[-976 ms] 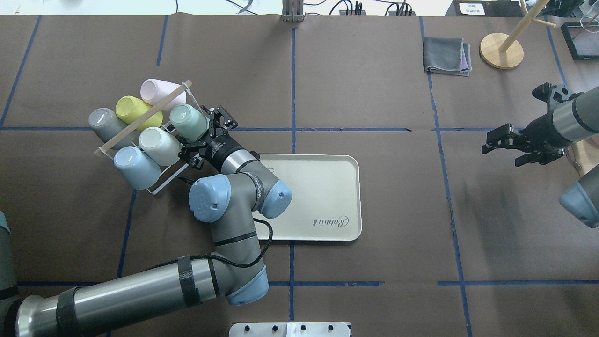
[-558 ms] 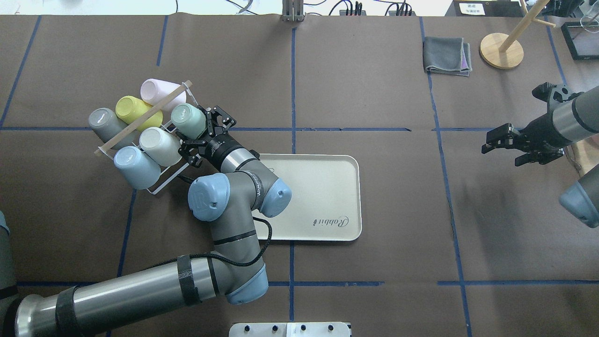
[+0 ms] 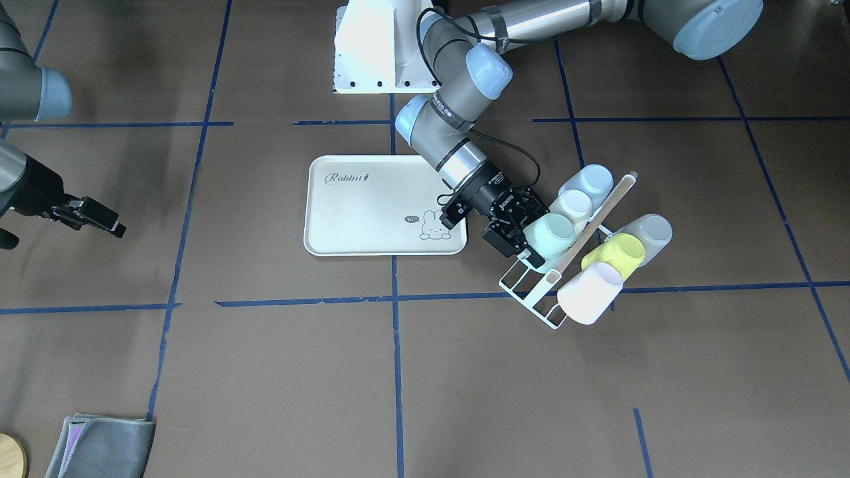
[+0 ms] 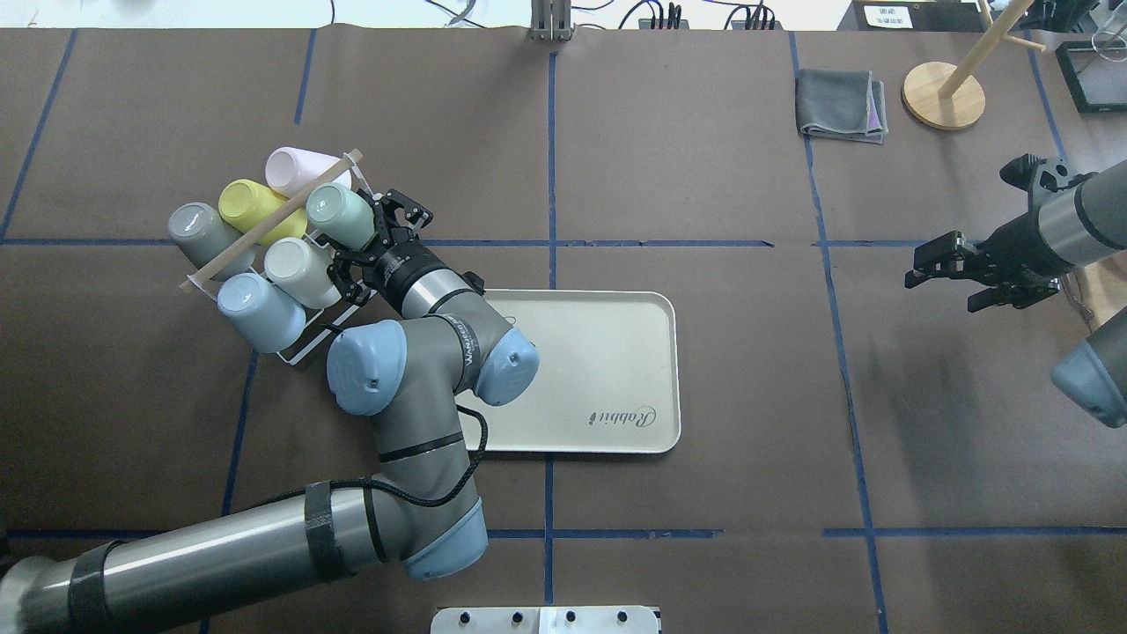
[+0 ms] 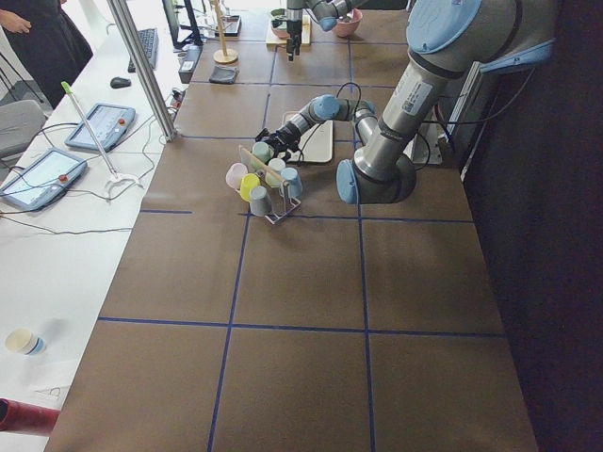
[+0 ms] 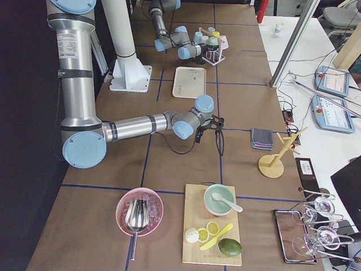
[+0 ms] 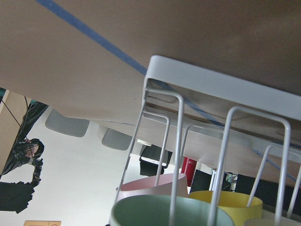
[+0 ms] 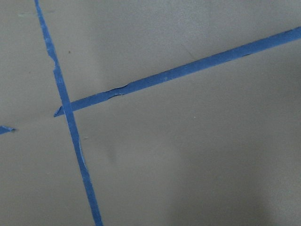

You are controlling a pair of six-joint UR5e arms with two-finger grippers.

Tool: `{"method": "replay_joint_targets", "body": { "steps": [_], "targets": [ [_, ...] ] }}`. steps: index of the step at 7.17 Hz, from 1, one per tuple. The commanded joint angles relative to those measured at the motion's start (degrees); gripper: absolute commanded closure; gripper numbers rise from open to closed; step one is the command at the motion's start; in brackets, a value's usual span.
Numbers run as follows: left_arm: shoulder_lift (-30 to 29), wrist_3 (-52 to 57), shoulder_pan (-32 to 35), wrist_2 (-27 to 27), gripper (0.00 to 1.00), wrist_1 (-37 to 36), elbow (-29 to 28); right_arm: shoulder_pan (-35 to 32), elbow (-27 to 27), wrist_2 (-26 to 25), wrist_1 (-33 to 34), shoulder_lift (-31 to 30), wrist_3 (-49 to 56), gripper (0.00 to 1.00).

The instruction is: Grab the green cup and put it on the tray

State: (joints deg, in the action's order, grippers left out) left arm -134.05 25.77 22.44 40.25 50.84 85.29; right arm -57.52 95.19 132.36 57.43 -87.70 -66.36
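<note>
The green cup lies tilted on a white wire rack, at the end nearest the tray; it also shows in the front view. My left gripper is closed on the cup, its fingers either side of the cup's mouth end. The left wrist view shows the cup's rim close up behind the rack wires. The cream tray lies flat just right of the rack, partly under my left arm. My right gripper is open and empty, hovering far to the right.
The rack also holds grey, yellow-green, pink, cream and light blue cups under a wooden bar. A folded grey cloth and a wooden stand are at the far right.
My left gripper has moved up and left, further over the green cup. The cup has shifted slightly the same way; the rack has barely moved. The right arm has barely moved.
</note>
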Motion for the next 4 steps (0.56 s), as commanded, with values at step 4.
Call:
{"method": "replay_joint_targets", "body": {
  "steps": [4],
  "targets": [
    [4.6,0.1,0.1,0.3,0.36,-0.1,18.2,0.0,-0.1,0.0,0.1,0.1,-0.1,0.00]
  ]
}}
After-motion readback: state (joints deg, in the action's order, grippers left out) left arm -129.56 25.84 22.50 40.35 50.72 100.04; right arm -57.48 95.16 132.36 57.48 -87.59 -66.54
